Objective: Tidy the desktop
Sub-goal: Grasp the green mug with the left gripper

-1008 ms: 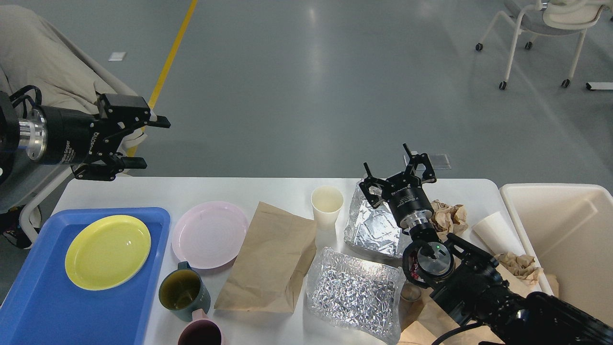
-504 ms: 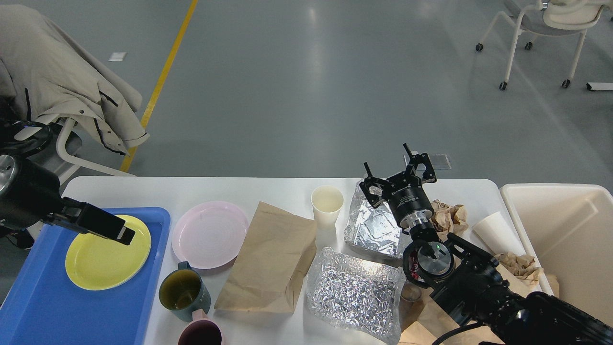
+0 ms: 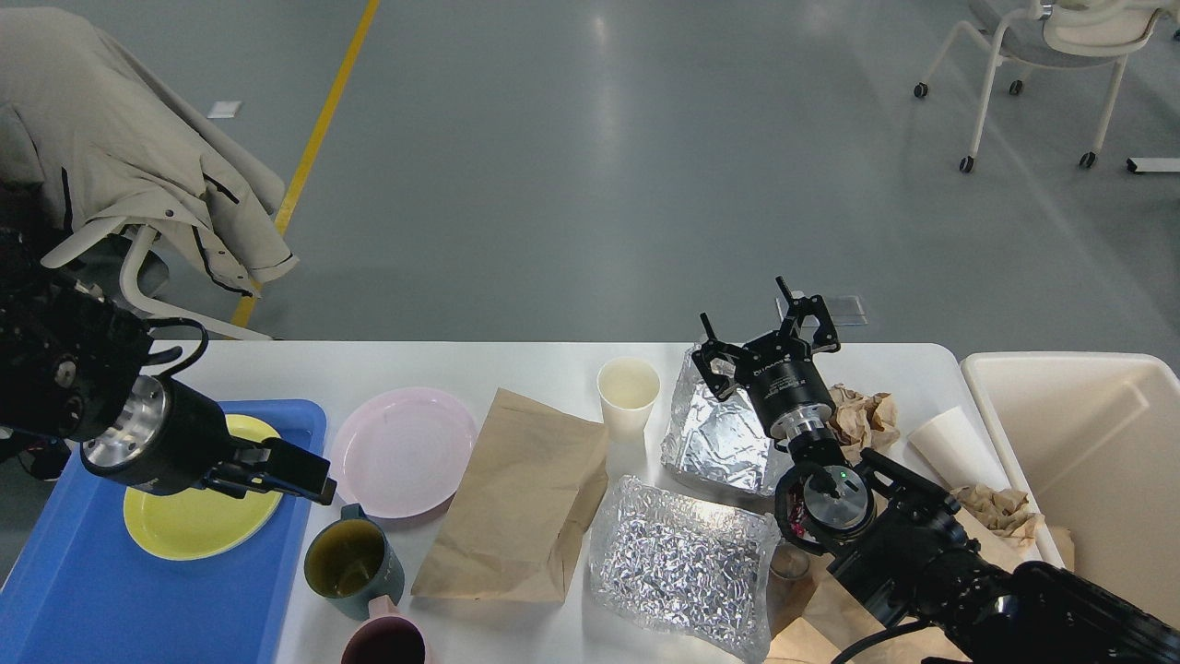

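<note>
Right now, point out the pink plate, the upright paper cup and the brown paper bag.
pink plate (image 3: 403,450), head view, centre of its dish.
upright paper cup (image 3: 629,406), head view, its side wall.
brown paper bag (image 3: 521,498), head view, middle of its flat face.

Blue tray at the table's near left corner, yellow plate on it. Pink plate just right of the tray. Green mug and maroon mug by the near edge. Brown paper bag flat, mid-table. Paper cup upright near the far edge. Two foil containers to its right. Cream bin off the right edge.
</note>
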